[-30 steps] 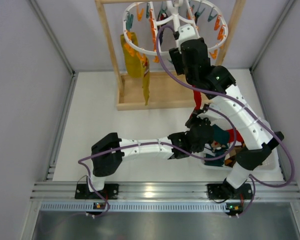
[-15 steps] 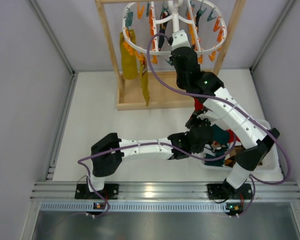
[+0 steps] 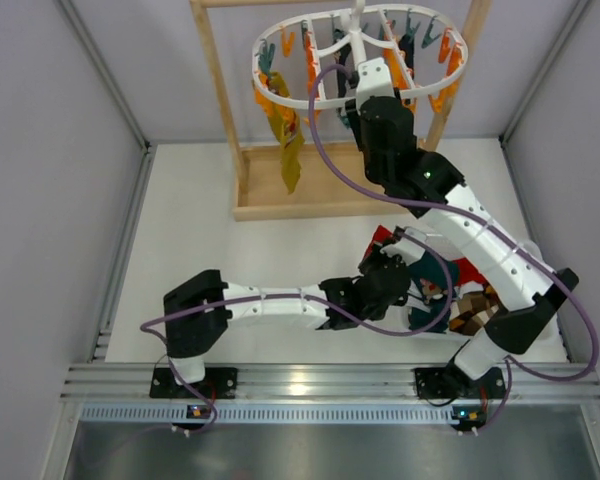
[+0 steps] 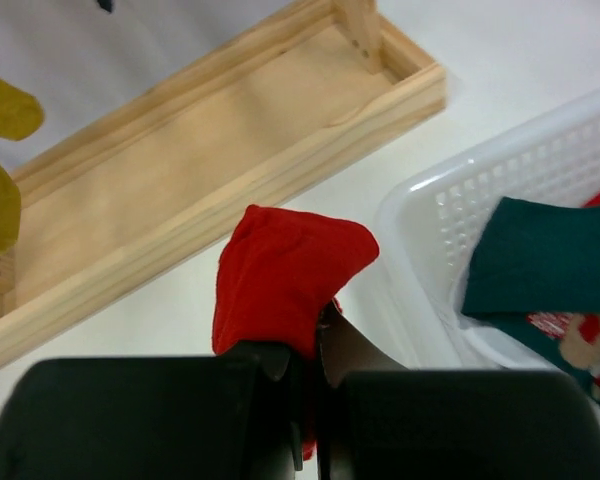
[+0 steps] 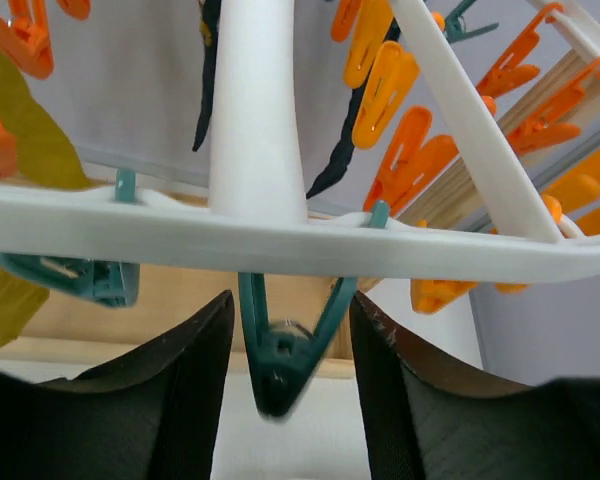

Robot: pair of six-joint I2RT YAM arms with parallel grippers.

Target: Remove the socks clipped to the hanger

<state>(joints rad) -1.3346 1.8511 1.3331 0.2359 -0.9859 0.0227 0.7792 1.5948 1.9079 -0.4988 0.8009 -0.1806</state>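
Arms first: your left gripper [image 4: 310, 345] lies low beside the basket [image 4: 450, 200], jaws pinching the red sock [image 4: 285, 265]. Your right gripper [image 5: 290, 315] reaches up under the hanger [image 5: 130, 230], jaws spread around a teal peg [image 5: 280, 370].

Light wooden frame stand [image 3: 325, 185] at the far side of a white table [image 3: 200, 240], flat tray base with raised edges and two upright posts. White plastic lattice basket [image 4: 540, 170] just beside the near corner of that base. Grey walls [image 3: 50, 150] around; ribbed metal rail [image 3: 310, 380] along the near edge.
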